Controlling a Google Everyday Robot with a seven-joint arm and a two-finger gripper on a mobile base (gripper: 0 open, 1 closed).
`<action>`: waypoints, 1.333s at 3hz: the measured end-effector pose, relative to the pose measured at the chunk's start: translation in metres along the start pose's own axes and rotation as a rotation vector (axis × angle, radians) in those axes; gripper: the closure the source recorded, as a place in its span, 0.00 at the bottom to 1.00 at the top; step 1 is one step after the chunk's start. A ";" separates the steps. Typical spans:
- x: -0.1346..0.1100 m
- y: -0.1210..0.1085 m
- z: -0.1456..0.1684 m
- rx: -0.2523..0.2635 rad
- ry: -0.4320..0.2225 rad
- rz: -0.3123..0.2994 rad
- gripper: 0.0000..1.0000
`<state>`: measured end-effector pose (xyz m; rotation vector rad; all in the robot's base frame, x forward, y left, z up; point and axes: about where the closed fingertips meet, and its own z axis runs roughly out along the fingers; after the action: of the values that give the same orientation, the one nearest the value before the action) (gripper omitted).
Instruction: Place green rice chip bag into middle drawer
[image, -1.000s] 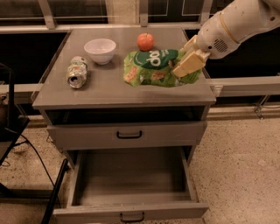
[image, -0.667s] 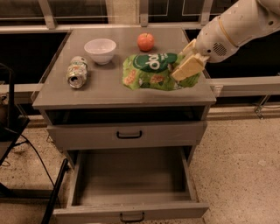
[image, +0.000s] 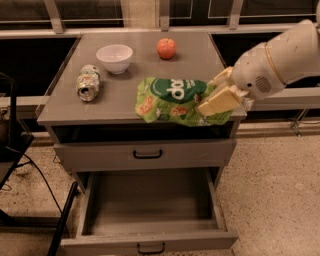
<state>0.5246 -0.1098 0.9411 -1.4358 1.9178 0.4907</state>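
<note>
1. Since the earlier frame the hand and the green rice chip bag have come forward together from mid-surface to the front edge. The can, bowl and fruit have not shifted.
2. Nearest: the middle drawer is pulled fully out, below the hand and to its left. Its tray is bare grey, with a small black handle on the front panel.
3. Directly above it is a closed drawer front, also below the hand, with a dark open slot between it and the top.
4. The hand is at the front right corner of the surface, reaching in from the right on a white arm. Its two tan fingers are closed on the right end of the bag, one above and one below.
5. The bag stretches left from the hand. It is crumpled, with the dark-green oval facing up, and its lower edge hangs just over the front lip. I cannot tell whether it is lifted off the surface or dragging on it.
6. A crushed soda can lies on its side well left of the hand and slightly farther back.
7. A white bowl stands upright, farther back and left of the hand, just behind the can.
8. Farthest: a round orange-red fruit, behind the hand and to its left, apart from the bowl.
</note>
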 end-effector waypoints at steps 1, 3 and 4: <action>0.010 0.040 0.002 -0.002 -0.053 0.028 1.00; 0.024 0.090 0.061 0.044 -0.196 -0.079 1.00; 0.024 0.090 0.061 0.044 -0.196 -0.079 1.00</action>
<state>0.4538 -0.0579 0.8730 -1.3764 1.7005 0.5282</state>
